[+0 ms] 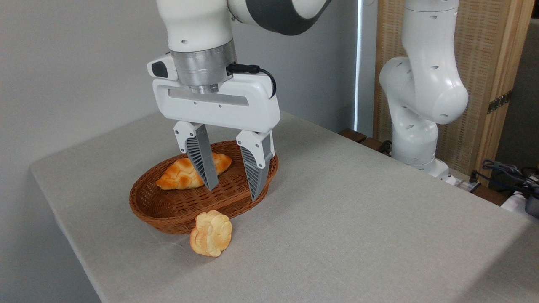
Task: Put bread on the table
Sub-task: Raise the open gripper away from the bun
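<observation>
Bread (pixel 211 233) | pale knotted roll, tipped on edge on table (pixel 358 219) | tool (pixel 233 189) empty, fingers spread

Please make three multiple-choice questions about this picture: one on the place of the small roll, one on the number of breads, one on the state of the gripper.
1. Where does the small roll lie?
A. in the wicker basket
B. on the table, against the basket's front
C. between the fingers

2. How many breads are visible?
A. one
B. two
C. three

3. The gripper is:
A. open and empty
B. shut on the roll
C. shut on the loaf

Answers:
1 B: it rests on the grey table outside the wicker basket.
2 B: the roll and the checkered loaf.
3 A: the fingers stand apart with nothing between.
</observation>
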